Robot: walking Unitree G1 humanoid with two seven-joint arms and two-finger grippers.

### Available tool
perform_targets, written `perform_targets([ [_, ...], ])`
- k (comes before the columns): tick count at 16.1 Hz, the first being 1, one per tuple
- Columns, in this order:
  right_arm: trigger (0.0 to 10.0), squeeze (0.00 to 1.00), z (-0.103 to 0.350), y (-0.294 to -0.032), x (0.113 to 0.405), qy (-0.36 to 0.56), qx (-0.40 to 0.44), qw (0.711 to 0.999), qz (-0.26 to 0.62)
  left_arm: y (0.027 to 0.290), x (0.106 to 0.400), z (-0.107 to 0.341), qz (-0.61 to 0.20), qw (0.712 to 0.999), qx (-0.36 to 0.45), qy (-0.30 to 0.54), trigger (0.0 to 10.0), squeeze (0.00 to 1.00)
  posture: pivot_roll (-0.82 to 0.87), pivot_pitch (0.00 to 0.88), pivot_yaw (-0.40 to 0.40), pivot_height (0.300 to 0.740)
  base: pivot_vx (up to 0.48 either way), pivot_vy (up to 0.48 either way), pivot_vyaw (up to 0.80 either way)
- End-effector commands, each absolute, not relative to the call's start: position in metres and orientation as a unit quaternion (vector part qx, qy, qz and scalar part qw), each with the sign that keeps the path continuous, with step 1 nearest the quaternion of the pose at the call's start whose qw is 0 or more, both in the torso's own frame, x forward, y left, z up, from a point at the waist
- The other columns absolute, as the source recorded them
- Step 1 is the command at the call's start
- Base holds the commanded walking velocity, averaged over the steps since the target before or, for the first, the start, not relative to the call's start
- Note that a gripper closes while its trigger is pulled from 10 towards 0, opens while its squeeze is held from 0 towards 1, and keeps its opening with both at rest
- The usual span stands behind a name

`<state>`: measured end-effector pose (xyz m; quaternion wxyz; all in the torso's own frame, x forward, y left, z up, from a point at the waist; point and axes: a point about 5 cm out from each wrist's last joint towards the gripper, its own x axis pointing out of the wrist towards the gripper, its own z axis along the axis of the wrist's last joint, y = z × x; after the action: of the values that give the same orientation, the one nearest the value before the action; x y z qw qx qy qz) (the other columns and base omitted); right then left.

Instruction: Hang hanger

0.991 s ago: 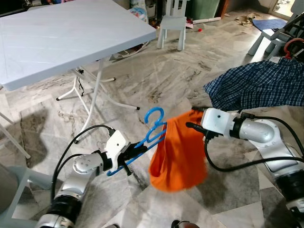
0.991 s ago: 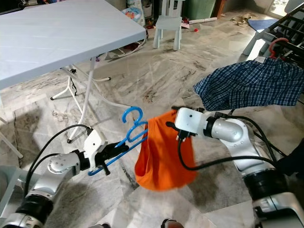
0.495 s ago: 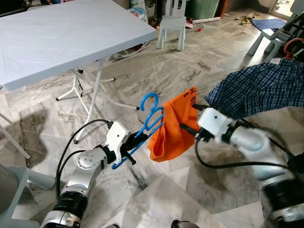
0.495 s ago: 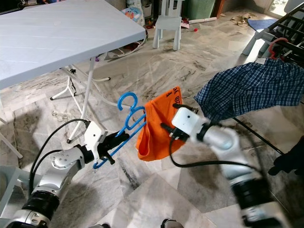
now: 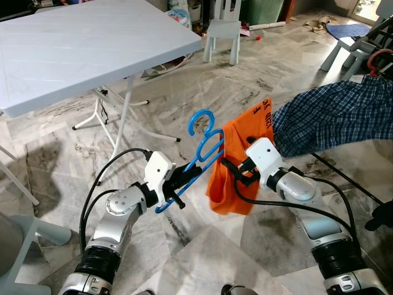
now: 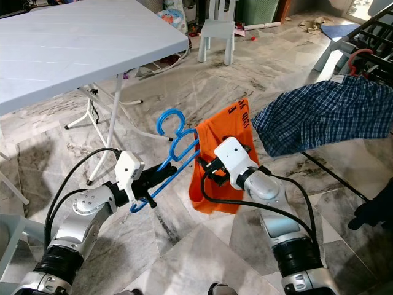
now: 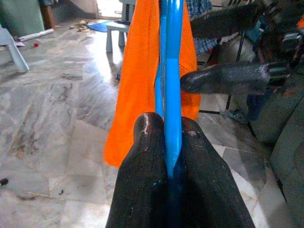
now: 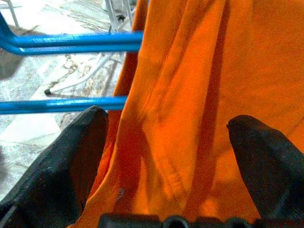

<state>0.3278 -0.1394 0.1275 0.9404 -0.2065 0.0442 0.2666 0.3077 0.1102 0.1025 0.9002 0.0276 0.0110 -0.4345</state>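
Blue plastic hanger is where we start: it is held out over the marble floor in front of us, hook end up and tilted away, with an orange garment draped on its far end. Our left gripper is clamped on the hanger's lower bar; in the left wrist view the two black fingers press against the blue bar from either side. Our right gripper is at the near edge of the orange garment, just beside the hanger's arm. In the right wrist view its fingers stand wide apart with the orange cloth hanging between them and the two blue bars running off to one side; we cannot tell whether the fingers touch the cloth. Behind the right arm a blue checked shirt hangs spread over a drying rack. A white folding table stands to our left, and a small white chair sits farther back.
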Motion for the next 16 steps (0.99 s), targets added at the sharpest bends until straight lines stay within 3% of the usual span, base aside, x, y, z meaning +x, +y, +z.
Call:
perform_targets([
  [1, 1.2, 0.0, 0.124, -0.141, 0.33, 0.06, -0.188, 0.947, 0.254, 0.108, 0.306, 0.113, -0.445, 0.895, 0.024, -0.012, 0.0, 0.0, -0.15, 0.139, 0.014, 0.74, 0.0, 0.0, 0.0],
  [2, 0.0, 0.0, 0.122, -0.143, 0.331, 0.064, -0.185, 0.949, 0.247, 0.108, 0.303, 0.113, -0.45, 0.893, 0.025, -0.012, 0.0, 0.0, -0.14, 0.139, 0.014, 0.74, 0.0, 0.0, 0.0],
  [16, 0.0, 0.0, 0.116, -0.166, 0.336, 0.08, -0.157, 0.967, 0.185, 0.105, 0.298, 0.119, -0.472, 0.881, 0.026, -0.018, 0.0, 0.0, -0.15, 0.138, 0.014, 0.74, 0.0, 0.0, 0.0],
])
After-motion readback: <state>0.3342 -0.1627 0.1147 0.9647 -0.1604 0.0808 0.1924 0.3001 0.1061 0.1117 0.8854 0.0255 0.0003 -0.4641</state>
